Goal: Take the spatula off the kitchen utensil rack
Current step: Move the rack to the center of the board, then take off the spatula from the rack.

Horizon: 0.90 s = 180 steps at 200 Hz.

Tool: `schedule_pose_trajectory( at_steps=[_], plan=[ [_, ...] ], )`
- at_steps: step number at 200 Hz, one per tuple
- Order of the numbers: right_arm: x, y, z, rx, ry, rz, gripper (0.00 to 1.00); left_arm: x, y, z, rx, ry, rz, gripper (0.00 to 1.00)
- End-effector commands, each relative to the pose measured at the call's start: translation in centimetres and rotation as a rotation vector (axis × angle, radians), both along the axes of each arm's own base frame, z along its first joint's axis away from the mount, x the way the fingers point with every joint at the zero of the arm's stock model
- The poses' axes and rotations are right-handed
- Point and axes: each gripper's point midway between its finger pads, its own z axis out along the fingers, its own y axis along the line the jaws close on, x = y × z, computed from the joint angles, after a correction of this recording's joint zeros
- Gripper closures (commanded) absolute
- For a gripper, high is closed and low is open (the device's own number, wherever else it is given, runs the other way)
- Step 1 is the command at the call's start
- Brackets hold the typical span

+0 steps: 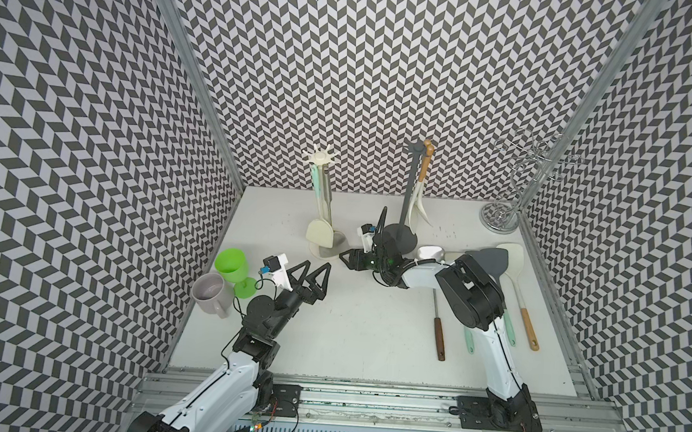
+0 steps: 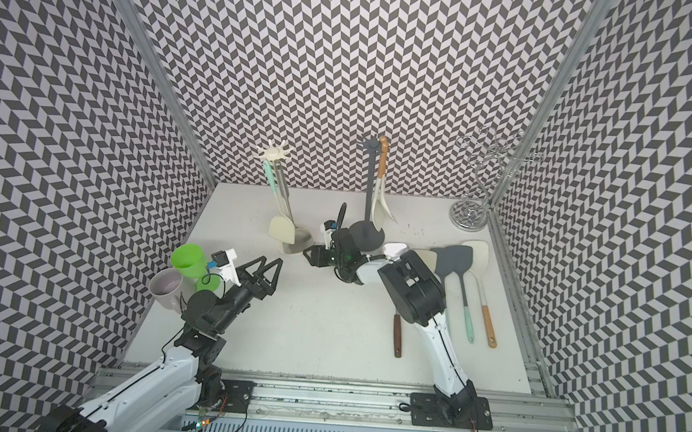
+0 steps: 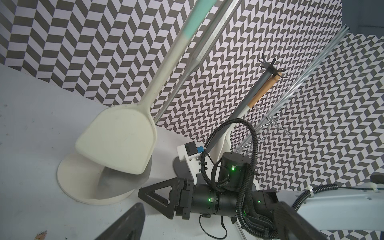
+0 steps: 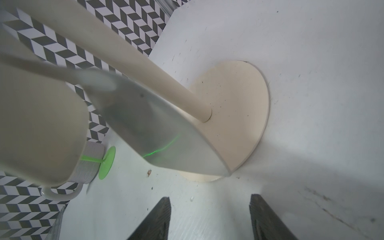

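Observed cream spatula [image 1: 319, 233], mint handle, hanging blade-down from cream utensil rack [image 1: 320, 160]; steel spatula [image 4: 158, 128] hung beside it, both blades just above the round base.

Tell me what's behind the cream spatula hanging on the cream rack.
A metal spatula hangs behind it, over the rack's round base. The cream spatula covers most of its blade.

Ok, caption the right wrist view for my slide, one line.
Open, empty jaws face the cream rack, a metal spatula and a cream spatula hanging beside its pole.
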Motion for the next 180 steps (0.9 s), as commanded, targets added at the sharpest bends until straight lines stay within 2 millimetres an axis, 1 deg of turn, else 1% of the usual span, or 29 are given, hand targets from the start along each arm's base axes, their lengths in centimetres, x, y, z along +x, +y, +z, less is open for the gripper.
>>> schedule_pose_trajectory(
  at_steps=[1, 40, 56, 81, 99, 109, 124, 142, 146, 158, 180],
  plan=[
    [0.5, -0.3, 4.5, 0.063, -0.092, -0.029, 0.34, -0.1, -0.7, 1.3, 0.018, -0.043, -0.026, 0.01],
    [0.1, -1.7, 5.6, 0.055, -0.103, -0.067, 0.27, -0.1, -1.3, 1.2, 0.028, -0.042, -0.044, 0.01],
    [-0.1, -2.1, 5.9, 0.050, -0.107, -0.071, 0.26, -0.2, -1.4, 1.2, 0.031, -0.045, -0.045, 0.01],
    [-0.4, -3.2, 6.3, 0.031, -0.115, -0.095, 0.24, -0.3, -1.6, 1.5, 0.035, -0.054, -0.049, 0.01],
    [-1.1, -4.5, 7.1, 0.028, -0.129, -0.113, 0.23, -0.4, -1.9, 1.4, 0.047, -0.061, -0.052, 0.01],
    [-1.6, -5.1, 8.0, 0.043, -0.140, -0.117, 0.22, -0.4, -2.1, 1.4, 0.055, -0.061, -0.054, 0.01],
    [-2.6, -6.0, 8.9, 0.050, -0.150, -0.123, 0.22, -0.4, -2.4, 1.5, 0.065, -0.063, -0.061, 0.01],
    [-3.8, -7.2, 9.2, 0.034, -0.156, -0.130, 0.22, -0.5, -2.8, 1.7, 0.070, -0.071, -0.071, 0.01],
    [-4.0, -7.6, 9.0, 0.026, -0.154, -0.136, 0.22, -0.5, -2.8, 1.6, 0.072, -0.070, -0.072, 0.01],
    [-4.5, -9.0, 9.4, 0.019, -0.161, -0.159, 0.22, -0.6, -3.1, 1.7, 0.073, -0.074, -0.081, 0.01],
    [-4.9, -11.4, 10.6, 0.018, -0.188, -0.197, 0.22, -0.9, -4.2, 1.8, 0.083, -0.079, -0.114, 0.01]
  ],
)
